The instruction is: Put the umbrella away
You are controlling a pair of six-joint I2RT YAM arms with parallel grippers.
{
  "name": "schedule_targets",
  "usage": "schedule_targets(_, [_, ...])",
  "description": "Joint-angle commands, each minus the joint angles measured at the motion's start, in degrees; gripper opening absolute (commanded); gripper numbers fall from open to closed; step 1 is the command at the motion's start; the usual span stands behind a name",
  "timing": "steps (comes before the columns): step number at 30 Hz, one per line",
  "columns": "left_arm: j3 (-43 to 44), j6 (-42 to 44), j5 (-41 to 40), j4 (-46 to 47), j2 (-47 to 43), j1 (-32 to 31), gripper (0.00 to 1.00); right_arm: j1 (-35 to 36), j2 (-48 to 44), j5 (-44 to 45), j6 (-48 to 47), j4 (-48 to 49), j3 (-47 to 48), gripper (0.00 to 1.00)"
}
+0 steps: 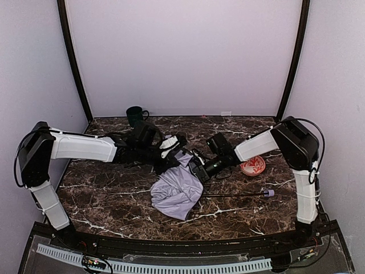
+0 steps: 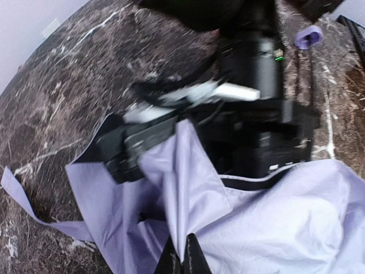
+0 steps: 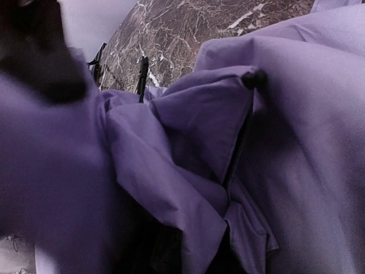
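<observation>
Umbrella (image 1: 177,194) work barely begun: its lavender canopy lies crumpled on the desk (image 1: 114,200) left of the red-patterned bowl (image 1: 252,165), with the black shaft (image 1: 234,195) stretched full length along the bowl's near side to the handle (image 1: 268,193). The left pincer (image 2: 182,258) is clenched on a fold of fabric. Whether the right pincer (image 1: 201,169), buried in cloth left of the bowl, grips anything cannot be told. Collapsing the shaft, bundling and stowing appear to remain. Count: one umbrella, one bowl, one green mug (image 1: 135,116), two pincers.
</observation>
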Motion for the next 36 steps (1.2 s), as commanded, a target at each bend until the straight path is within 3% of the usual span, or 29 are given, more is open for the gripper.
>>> schedule_targets(1, [1.06,-4.83,-5.64,-3.07,6.5,2.35,0.0,-0.49,-3.65,4.33,4.5,1.58,-3.75,0.35])
schedule_targets(6, [-1.72,-4.0,-5.08,-3.23,9.23,2.3,0.0,-1.6,-8.23,9.37,11.88,7.79,-7.61,0.4])
schedule_targets(14, [-3.32,-2.96,-3.98,-1.43,11.35,2.3,0.0,-4.38,-22.41,32.21,9.11,-4.8,-10.75,0.44])
schedule_targets(17, [-3.74,-2.29,-1.28,-0.3,11.46,2.37,0.0,-3.97,-28.04,36.23,6.83,-6.36,-13.01,0.44])
schedule_targets(20, [-4.13,-1.35,1.63,0.64,11.61,2.32,0.0,1.76,-35.16,37.33,-0.05,-3.1,-17.58,0.45])
schedule_targets(24, [-4.15,-1.02,1.98,0.46,11.85,2.37,0.0,15.89,-44.16,40.93,-13.54,7.44,-25.89,0.55])
schedule_targets(29, [-3.26,-0.56,2.4,-1.21,11.89,2.3,0.0,28.7,-41.98,51.15,-26.5,12.92,-27.42,0.66])
schedule_targets(36, [-3.19,-0.12,2.26,-2.43,11.72,2.37,0.0,32.74,-28.18,53.98,-40.3,6.53,-19.61,0.72])
